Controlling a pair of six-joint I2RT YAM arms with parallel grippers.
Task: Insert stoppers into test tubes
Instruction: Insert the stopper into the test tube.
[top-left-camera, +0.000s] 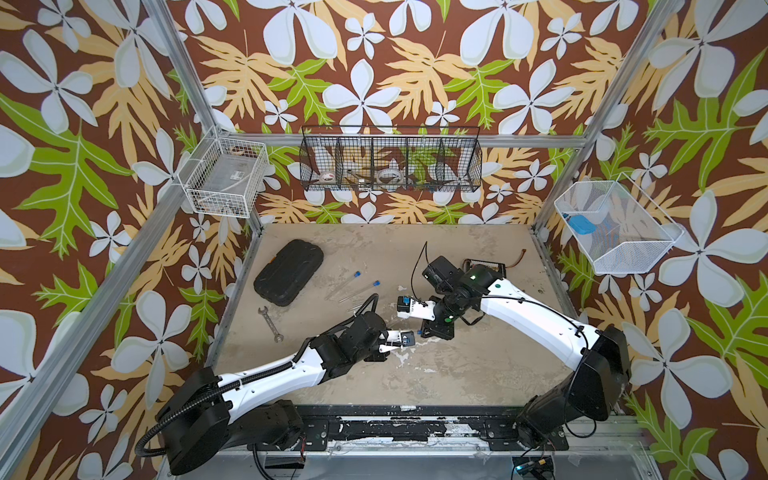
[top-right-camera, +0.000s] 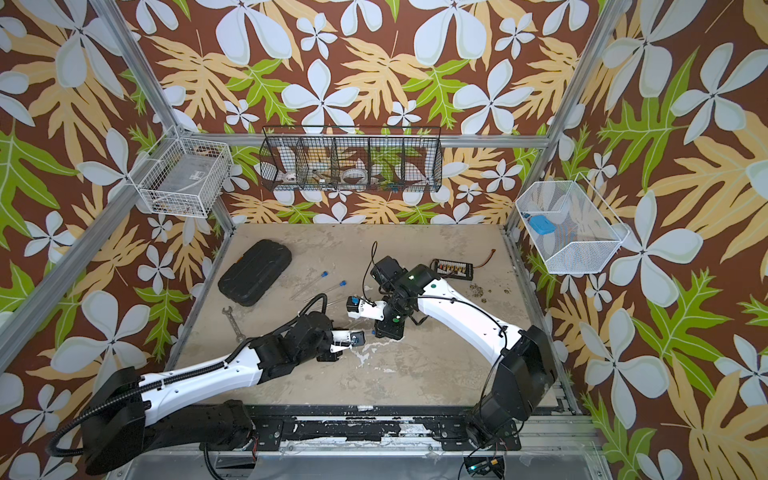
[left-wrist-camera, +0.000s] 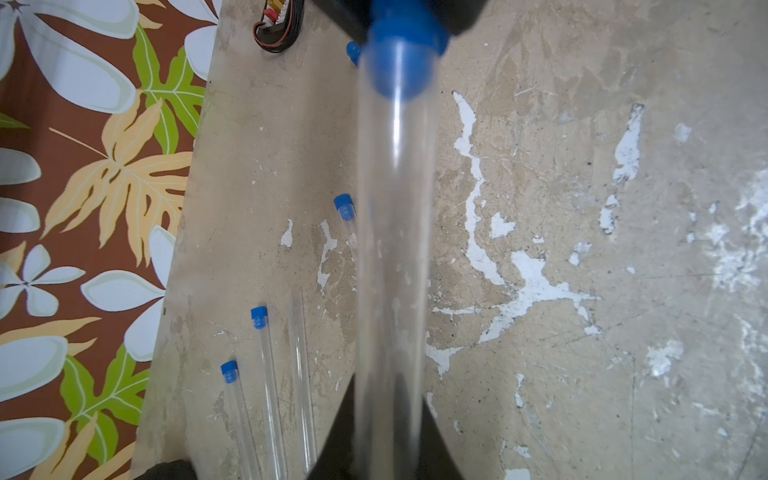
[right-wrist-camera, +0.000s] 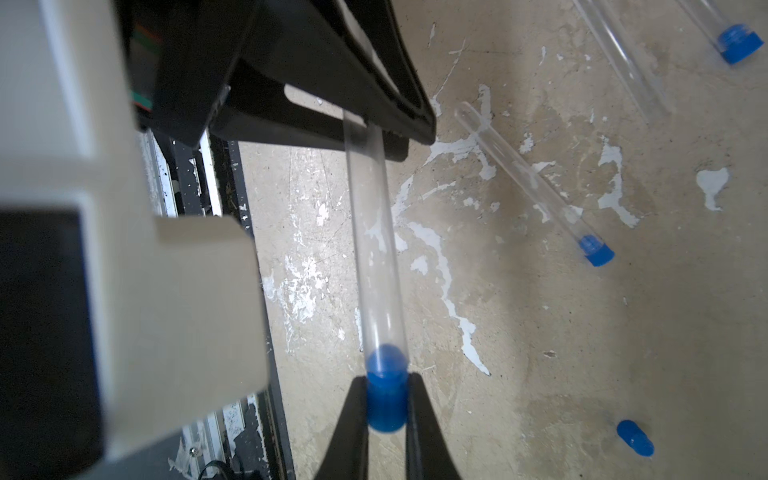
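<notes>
My left gripper (left-wrist-camera: 389, 419) is shut on the closed end of a clear test tube (left-wrist-camera: 395, 249), held above the table. At the tube's open end my right gripper (right-wrist-camera: 387, 409) is shut on a blue stopper (right-wrist-camera: 386, 399), whose tip sits inside the tube's mouth (right-wrist-camera: 384, 353). In a top view the two grippers meet near the table's middle, around the stopper (top-left-camera: 420, 332). Three stoppered tubes (left-wrist-camera: 266, 374) (left-wrist-camera: 237, 411) (right-wrist-camera: 536, 183) lie on the table. An unstoppered tube (left-wrist-camera: 301, 374) lies beside them. One loose stopper (right-wrist-camera: 635, 437) lies apart.
A black case (top-left-camera: 289, 272) and a grey wrench (top-left-camera: 270, 324) lie on the table's left side. A black board with wires (top-left-camera: 484, 266) sits at the back right. Wire baskets (top-left-camera: 390, 160) (top-left-camera: 615, 228) hang on the walls. The table's front edge (right-wrist-camera: 232, 208) runs well in front of the left gripper.
</notes>
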